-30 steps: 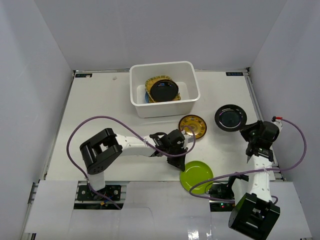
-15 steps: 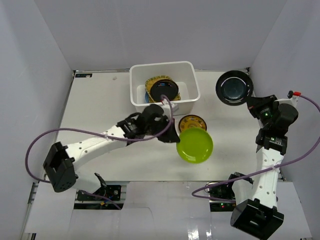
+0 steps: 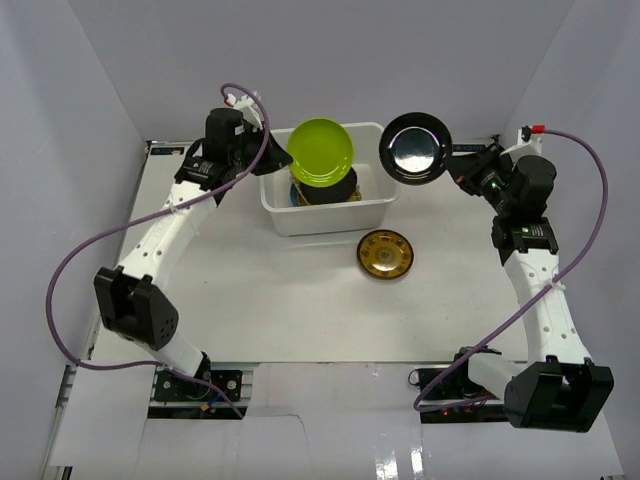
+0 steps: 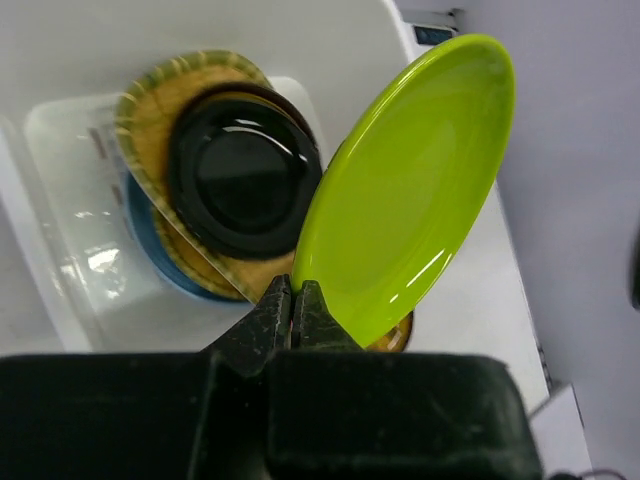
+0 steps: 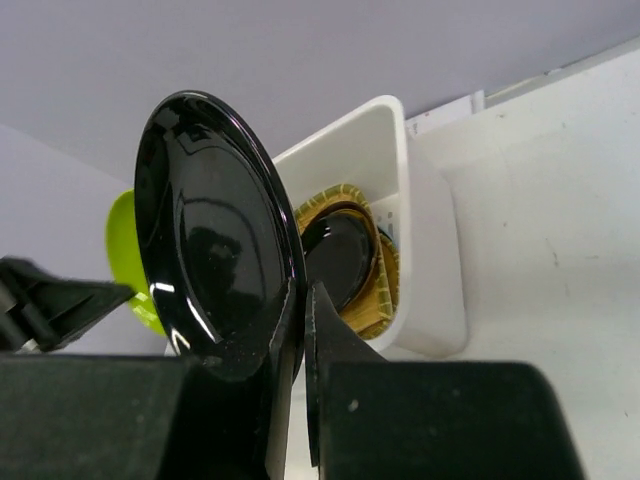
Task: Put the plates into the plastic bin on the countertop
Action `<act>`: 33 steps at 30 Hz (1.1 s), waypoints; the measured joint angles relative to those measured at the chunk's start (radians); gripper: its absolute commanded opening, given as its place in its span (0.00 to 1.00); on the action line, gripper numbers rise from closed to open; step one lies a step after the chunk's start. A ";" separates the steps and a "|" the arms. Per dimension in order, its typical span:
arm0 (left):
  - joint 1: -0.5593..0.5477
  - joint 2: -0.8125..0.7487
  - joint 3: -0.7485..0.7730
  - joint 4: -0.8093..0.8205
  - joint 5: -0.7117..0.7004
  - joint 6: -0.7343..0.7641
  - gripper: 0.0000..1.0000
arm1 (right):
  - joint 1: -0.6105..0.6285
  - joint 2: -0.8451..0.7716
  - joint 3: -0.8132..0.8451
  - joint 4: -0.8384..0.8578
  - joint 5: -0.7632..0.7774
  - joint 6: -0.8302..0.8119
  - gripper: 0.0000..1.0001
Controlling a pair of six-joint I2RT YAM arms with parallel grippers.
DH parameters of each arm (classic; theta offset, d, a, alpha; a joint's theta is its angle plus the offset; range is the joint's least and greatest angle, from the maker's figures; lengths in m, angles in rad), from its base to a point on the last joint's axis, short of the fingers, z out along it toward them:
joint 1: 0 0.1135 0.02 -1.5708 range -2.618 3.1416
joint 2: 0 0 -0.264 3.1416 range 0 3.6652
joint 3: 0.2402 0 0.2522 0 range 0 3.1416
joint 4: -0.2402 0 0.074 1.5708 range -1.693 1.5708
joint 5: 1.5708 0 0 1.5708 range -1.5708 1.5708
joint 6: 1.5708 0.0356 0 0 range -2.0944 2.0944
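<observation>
Sitting far-centre on the flat off-white countertop (image 3: 200,270), the white plastic bin (image 3: 330,218), smooth, thick-rimmed and round-cornered, already holds a stack: a yellow woven-look plate (image 4: 160,100) with a ridged edge, a light blue plate (image 4: 150,245) peeking from under it, and a glossy black plate (image 4: 240,185) on top. The exact count in the stack can't be told. Three plates are left outside, so I judge the task past halfway. The lime green plate (image 3: 320,152), smooth and shiny, hangs tilted over the bin, its rim pinched by the closed left gripper (image 4: 293,305). The second glossy black plate (image 3: 414,150), mirror-like, is airborne beside the bin's far right corner, clamped at its edge by the right gripper (image 5: 303,300). The dark gold-patterned plate (image 3: 386,253) lies flat just in front of the bin, ungripped.
</observation>
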 measured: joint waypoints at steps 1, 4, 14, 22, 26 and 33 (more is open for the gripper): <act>0.017 0.043 0.032 0.000 -0.012 0.003 0.00 | 0.016 0.022 0.024 0.001 0.009 -0.010 0.08; 0.047 0.194 0.148 -0.022 -0.047 0.013 0.00 | 0.093 0.105 0.118 0.002 0.024 -0.056 0.08; 0.050 0.574 0.341 -0.109 -0.046 0.046 0.00 | 0.301 0.461 0.452 -0.043 0.061 -0.216 0.08; 0.049 0.576 0.328 -0.115 -0.021 0.068 0.66 | 0.380 0.697 0.619 -0.157 0.134 -0.275 0.08; 0.042 0.545 0.273 -0.096 -0.034 0.066 0.81 | 0.407 0.758 0.640 -0.207 0.161 -0.293 0.08; 0.041 0.333 0.125 -0.034 -0.105 0.039 0.82 | 0.413 0.803 0.640 -0.232 0.190 -0.301 0.08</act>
